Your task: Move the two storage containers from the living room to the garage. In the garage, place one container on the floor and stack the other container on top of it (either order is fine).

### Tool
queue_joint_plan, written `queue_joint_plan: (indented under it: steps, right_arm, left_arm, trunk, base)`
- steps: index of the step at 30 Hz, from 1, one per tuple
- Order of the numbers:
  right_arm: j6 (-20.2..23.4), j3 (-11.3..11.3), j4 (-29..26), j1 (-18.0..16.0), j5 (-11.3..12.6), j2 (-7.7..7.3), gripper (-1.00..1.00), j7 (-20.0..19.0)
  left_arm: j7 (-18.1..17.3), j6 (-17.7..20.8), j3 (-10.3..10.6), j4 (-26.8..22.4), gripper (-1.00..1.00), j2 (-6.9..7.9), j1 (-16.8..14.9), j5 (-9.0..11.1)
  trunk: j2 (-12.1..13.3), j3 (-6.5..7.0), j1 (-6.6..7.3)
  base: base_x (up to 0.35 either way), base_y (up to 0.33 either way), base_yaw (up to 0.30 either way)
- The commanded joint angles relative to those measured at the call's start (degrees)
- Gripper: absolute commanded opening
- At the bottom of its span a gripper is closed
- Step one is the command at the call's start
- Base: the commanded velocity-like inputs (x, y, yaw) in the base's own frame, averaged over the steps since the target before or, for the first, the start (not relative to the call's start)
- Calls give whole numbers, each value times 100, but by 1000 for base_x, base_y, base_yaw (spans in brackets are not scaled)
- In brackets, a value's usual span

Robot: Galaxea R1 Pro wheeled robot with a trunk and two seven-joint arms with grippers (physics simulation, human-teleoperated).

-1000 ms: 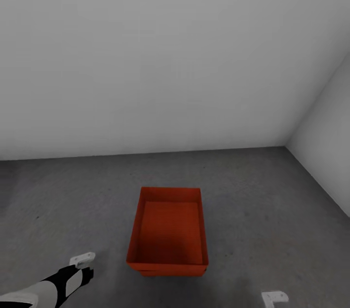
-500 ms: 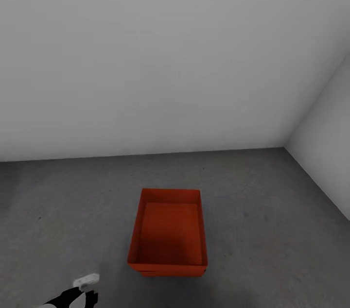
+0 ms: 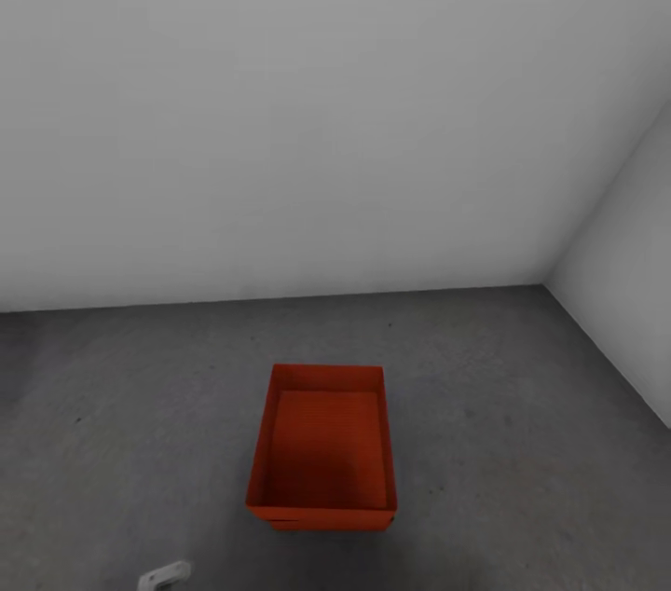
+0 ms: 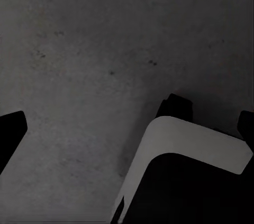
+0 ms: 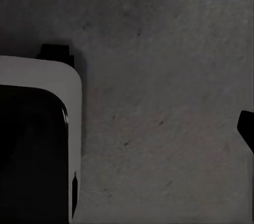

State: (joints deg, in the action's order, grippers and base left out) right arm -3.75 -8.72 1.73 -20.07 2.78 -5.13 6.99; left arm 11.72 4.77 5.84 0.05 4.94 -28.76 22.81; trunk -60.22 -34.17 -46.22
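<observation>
The bins point(image 3: 322, 451) sit nested on the garage floor point(image 3: 522, 405), near the wall point(image 3: 280, 106) — the lower one just a sliver under the front edge. Stiff, light plastic, I'd guess; best gripped by the rim. The left gripper point(image 3: 165, 576) barely shows — open or shut, I cannot tell; both wrist views face bare concrete.

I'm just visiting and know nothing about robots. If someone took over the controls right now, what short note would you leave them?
Left gripper: open, nothing held, over bare floor.
Right gripper: open, nothing held, also over bare floor.
Bins: red bin sits on the garage concrete near the wall corner; a second rim peeks out beneath its near edge, so the two look stacked.
Done: apparently both bins delivered and stacked.
Left: confirm the stack sits square; otherwise nothing obvious.
</observation>
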Motion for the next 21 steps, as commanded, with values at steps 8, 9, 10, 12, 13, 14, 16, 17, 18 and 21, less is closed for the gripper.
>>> queue_joint_plan:
  steps: [8,9,10,12,13,14,16,17,18,21]
  right_arm:
    - [12,-42,20,-6,2,-5,100,45]
    - [18,-42,20,-6,3,-5,100,59]
    - [19,-42,20,-6,3,-5,100,62]
    - [22,-42,20,7,3,-5,100,65]
    - [19,-42,20,25,3,-5,100,65]
    - [6,-42,20,89,1,-4,100,65]
    - [10,-42,20,208,-2,3,100,53]
    - [11,-42,20,272,-4,8,100,42]
    - [2,-42,20,295,-4,11,100,38]
    - [-38,-40,20,358,-3,49,100,25]
  left_arm:
    - [14,-14,49,-1,100,-58,156,47]
    - [14,-16,49,1,100,-63,164,47]
    - [14,-17,49,1,100,-66,166,48]
    - [14,-21,49,0,100,-70,172,48]
    - [14,-23,49,1,100,-71,173,48]
    - [14,-25,49,-1,100,-71,175,47]
    - [14,-27,49,-3,100,-71,176,42]
    - [11,-27,49,-4,100,-77,176,38]
    - [6,-28,51,-4,100,-81,177,36]
    - [-59,-28,50,-4,100,-136,177,33]
  trunk:
    - [319,140,176]
    - [359,158,198]
    - [400,176,220]
    - [480,212,264]
    - [520,230,286]
    - [560,248,308]
    - [640,284,352]
    - [680,302,374]
    - [720,320,396]
    - [841,373,462]
  base:
    - [0,0,0]
    - [0,0,0]
    - [0,0,0]
    - [0,0,0]
    - [0,0,0]
    - [0,0,0]
    - [0,0,0]
    - [0,0,0]
    - [0,0,0]
    - [0,0,0]
